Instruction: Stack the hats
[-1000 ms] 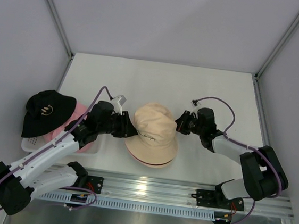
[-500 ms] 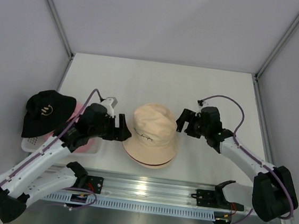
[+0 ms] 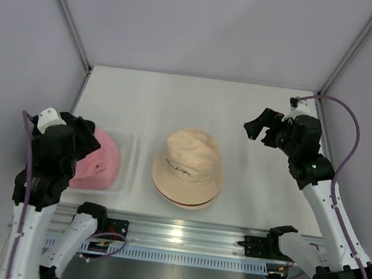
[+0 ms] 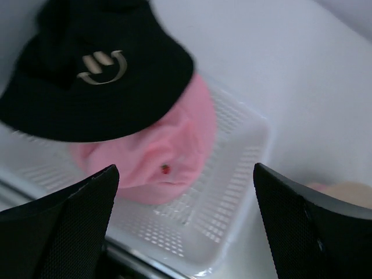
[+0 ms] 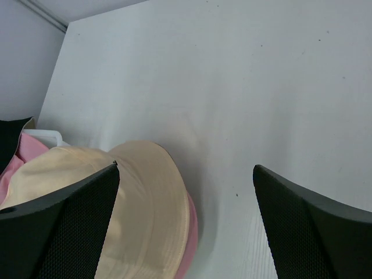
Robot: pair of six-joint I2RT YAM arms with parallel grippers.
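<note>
Hats sit in two piles. The black hat point(image 4: 96, 70) rests on the pink hat point(image 4: 168, 145) inside the white basket point(image 4: 264, 125), and the cream hat point(image 3: 188, 166) lies on the bench just right of that basket. A pink edge shows under its brim — lining or another hat, I cannot tell. Over the basket the left gripper point(image 4: 185, 174) hovers, jaws spread and empty; well right of the basket the right gripper point(image 5: 186, 171) hangs raised, likewise spread and empty. This looks like a gap between placements — next, probably, a gripper must pinch one soft brim and carry that hat onto the other pile.
</note>
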